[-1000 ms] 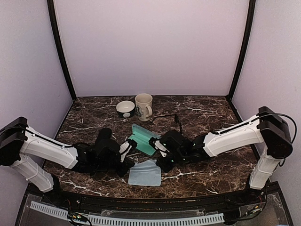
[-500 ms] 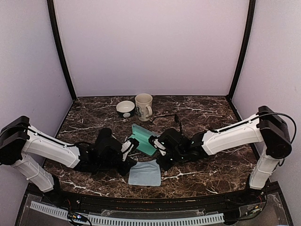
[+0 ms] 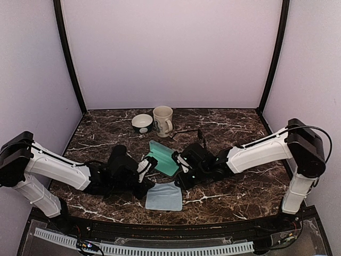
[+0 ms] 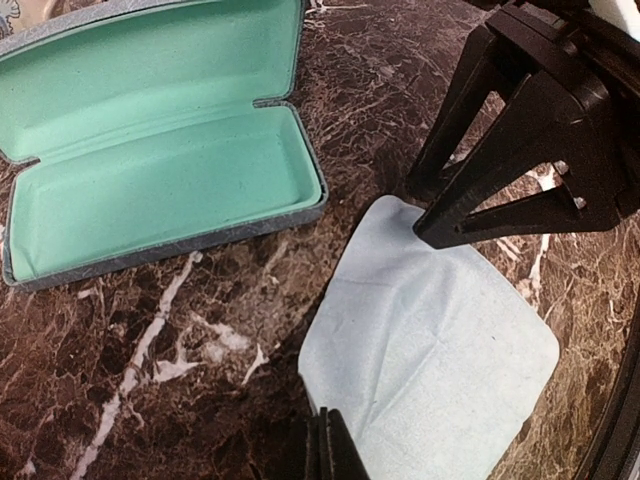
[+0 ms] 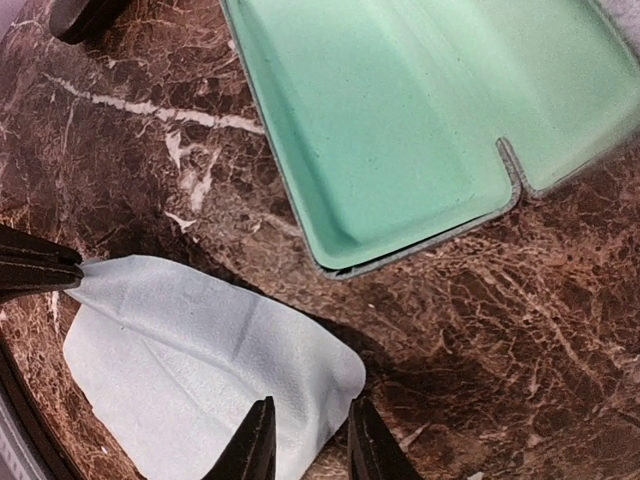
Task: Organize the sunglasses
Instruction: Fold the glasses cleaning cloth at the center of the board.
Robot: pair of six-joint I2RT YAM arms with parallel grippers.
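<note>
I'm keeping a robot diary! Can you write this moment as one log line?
left gripper: shut on cloth corner | right gripper: open over cloth edge | case: open, empty

The bench (image 3: 240, 186) middle is blocked by an open case (image 4: 160, 150), a cloth (image 4: 430, 340), the left pincer (image 4: 322, 448) and the right pincer (image 5: 308, 445); a mug (image 3: 163, 121) and bowl (image 3: 142, 123) are set behind; bare marble is left rightward.

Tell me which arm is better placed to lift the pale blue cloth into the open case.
Probably the left arm: the left hand is shut on a corner of the cloth, beside the case. The right hand stands open at the cloth's edge, gripping nothing.
</note>
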